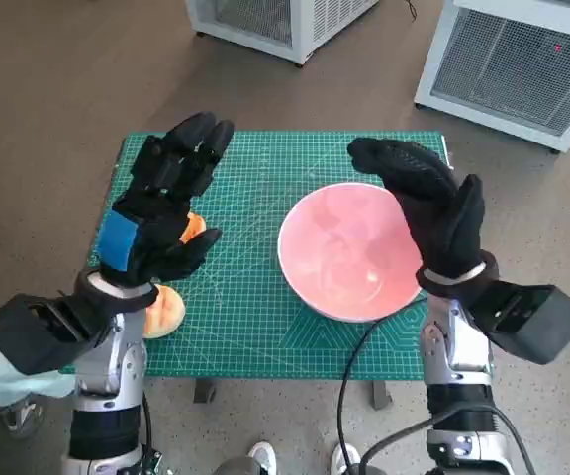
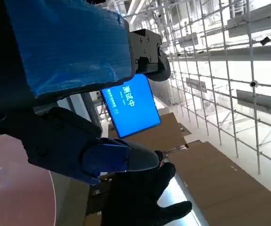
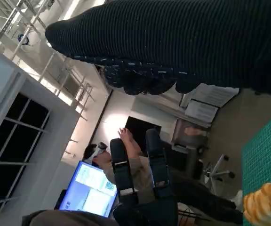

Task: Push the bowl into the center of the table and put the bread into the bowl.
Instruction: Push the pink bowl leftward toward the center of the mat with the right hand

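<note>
A pink bowl (image 1: 349, 252) sits on the green cutting mat (image 1: 255, 307) that covers the small table, right of the middle and closer to the robot's right side. From the head view its inside looks bare apart from shiny reflections on the glaze; there is no bread in it.

The bread (image 1: 161, 309) lies on the mat near the left edge, well apart from the bowl. It is a pale, golden piece, partly hidden under the left hand and wrist. A second orange-toned bit (image 1: 194, 227) peeks out just beside that hand's palm; I cannot tell whether it is part of the same bread or something else. In the right wrist view the bread (image 3: 263, 203) shows as a lumpy golden roll on the green mat.

The left hand (image 1: 161, 213), black with blue tape across its back, hangs above the left part of the mat with fingers spread and pointing away from the robot, holding nothing. The right hand (image 1: 433, 213), in its black knitted glove, is raised beside the bowl's right rim, overlapping it from above, fingers stretched out and close together, only the thumb apart, also empty. It does not touch the rim.

Beyond the table stand two white cabinets (image 1: 508, 59) with grilles. In the right wrist view a person (image 3: 126, 155) stands near a lit screen (image 3: 92, 188).
</note>
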Controlling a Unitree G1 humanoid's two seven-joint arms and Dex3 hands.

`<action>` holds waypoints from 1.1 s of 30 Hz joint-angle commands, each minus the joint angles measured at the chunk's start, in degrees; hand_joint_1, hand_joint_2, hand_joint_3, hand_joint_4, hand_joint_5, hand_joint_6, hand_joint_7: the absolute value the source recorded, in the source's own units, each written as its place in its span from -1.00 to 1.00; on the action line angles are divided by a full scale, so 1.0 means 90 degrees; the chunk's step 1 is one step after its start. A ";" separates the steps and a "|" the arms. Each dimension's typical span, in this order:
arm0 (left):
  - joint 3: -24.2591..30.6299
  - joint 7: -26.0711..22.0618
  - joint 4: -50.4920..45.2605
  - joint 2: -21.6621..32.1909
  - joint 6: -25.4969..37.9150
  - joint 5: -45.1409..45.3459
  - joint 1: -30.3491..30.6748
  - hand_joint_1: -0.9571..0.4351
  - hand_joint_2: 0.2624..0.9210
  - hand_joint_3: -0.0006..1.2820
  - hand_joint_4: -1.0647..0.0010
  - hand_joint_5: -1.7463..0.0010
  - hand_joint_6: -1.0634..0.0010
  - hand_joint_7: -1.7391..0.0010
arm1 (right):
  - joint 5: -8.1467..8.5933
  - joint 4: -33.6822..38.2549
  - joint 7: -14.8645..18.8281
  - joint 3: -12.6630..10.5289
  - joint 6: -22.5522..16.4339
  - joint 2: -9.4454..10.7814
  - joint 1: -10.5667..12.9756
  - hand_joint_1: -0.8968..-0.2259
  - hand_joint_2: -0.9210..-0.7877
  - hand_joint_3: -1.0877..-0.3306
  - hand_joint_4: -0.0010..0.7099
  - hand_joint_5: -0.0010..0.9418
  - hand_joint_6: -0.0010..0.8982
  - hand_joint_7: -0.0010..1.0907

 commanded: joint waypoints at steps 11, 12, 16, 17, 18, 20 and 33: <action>0.0039 -0.0044 -0.0063 0.0068 0.0050 -0.0077 0.0090 -0.52 1.00 -0.53 0.58 0.99 0.81 0.39 | 0.0051 0.0048 -0.0009 -0.0041 0.0074 0.0016 0.0072 -0.32 -1.00 -0.05 -0.49 -1.00 -1.00 0.06; 0.0038 -0.0044 -0.0061 0.0068 0.0046 -0.0073 0.0091 -0.52 1.00 -0.53 0.57 0.99 0.81 0.39 | 0.0059 0.0055 -0.0006 -0.0050 0.0076 0.0008 0.0069 -0.33 -1.00 -0.06 -0.49 -1.00 -1.00 0.06; 0.0035 -0.0032 -0.0070 0.0072 0.0043 -0.0055 0.0088 -0.52 1.00 -0.53 0.57 0.99 0.81 0.39 | 0.0140 0.0184 0.0051 -0.0165 0.0078 -0.0085 0.0007 -0.34 -1.00 -0.06 -0.49 -1.00 -1.00 0.06; 0.0036 -0.0031 -0.0063 0.0070 0.0036 -0.0055 0.0087 -0.52 1.00 -0.53 0.57 0.99 0.81 0.39 | 0.0168 0.0270 0.0071 -0.0221 0.0068 -0.0127 -0.0035 -0.34 -1.00 -0.06 -0.49 -1.00 -1.00 0.06; 0.0037 -0.0030 -0.0061 0.0068 0.0035 -0.0057 0.0086 -0.52 1.00 -0.53 0.57 0.99 0.81 0.39 | 0.0205 0.0448 0.0103 -0.0314 0.0029 -0.0195 -0.0109 -0.34 -1.00 -0.06 -0.49 -1.00 -1.00 0.06; 0.0038 -0.0026 -0.0057 0.0066 0.0035 -0.0058 0.0084 -0.52 1.00 -0.53 0.57 0.99 0.81 0.39 | 0.0244 0.0809 0.0138 -0.0484 -0.0079 -0.0304 -0.0244 -0.35 -1.00 -0.05 -0.49 -0.99 -1.00 0.06; 0.0061 -0.0020 -0.0005 0.0073 -0.0042 -0.0025 0.0103 -0.51 1.00 -0.53 0.56 0.99 0.81 0.40 | -0.0591 0.3705 -0.1394 -0.1242 -0.1442 -0.0772 -0.1052 -0.29 -1.00 -0.13 -0.50 -1.00 -1.00 0.06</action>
